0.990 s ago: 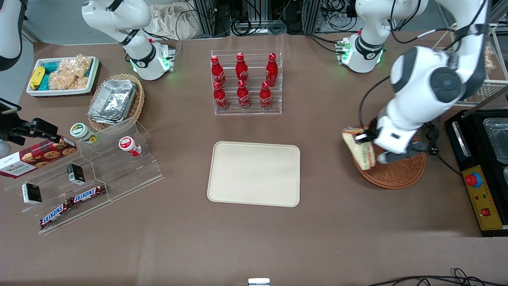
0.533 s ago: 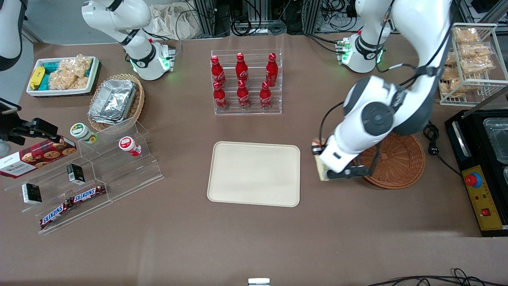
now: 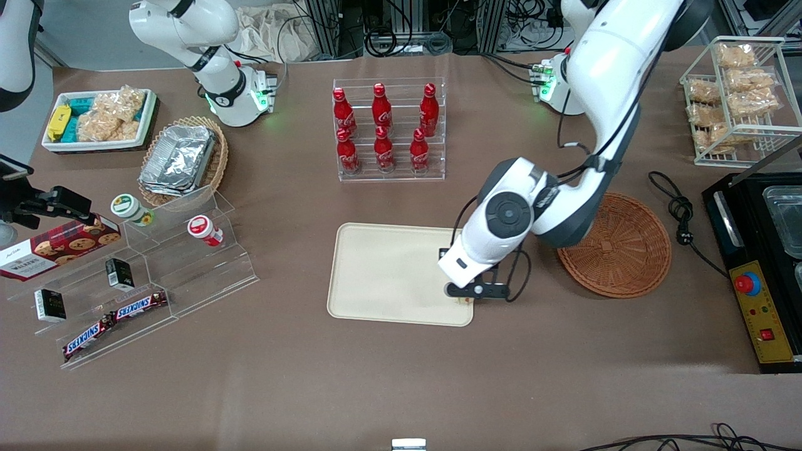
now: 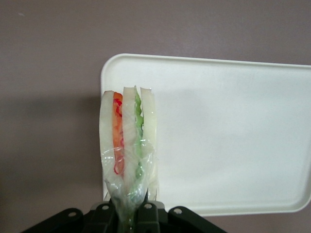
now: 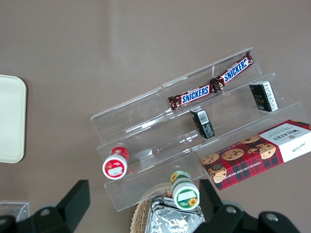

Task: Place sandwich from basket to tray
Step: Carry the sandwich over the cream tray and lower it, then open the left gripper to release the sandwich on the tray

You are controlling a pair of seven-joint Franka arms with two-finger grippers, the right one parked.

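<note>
My left gripper (image 3: 467, 294) hangs over the corner of the cream tray (image 3: 388, 275) that lies nearest the basket and the front camera. In the left wrist view the gripper (image 4: 130, 213) is shut on the clear-wrapped sandwich (image 4: 127, 145). Its white bread and its orange-red and green layers stand on edge above the tray's rim (image 4: 104, 77). In the front view the wrist hides nearly all of the sandwich. The reddish-brown basket (image 3: 617, 247) sits empty beside the tray, toward the working arm's end.
A clear rack of red cola bottles (image 3: 388, 128) stands farther from the camera than the tray. An acrylic stepped stand (image 3: 156, 269) with snacks lies toward the parked arm's end. A black appliance (image 3: 761, 263) and a wire rack of snacks (image 3: 736, 94) lie toward the working arm's end.
My gripper has carried the sandwich from above the basket across the bare table to over the tray's nearest corner. The basket now shows fully and is empty.
</note>
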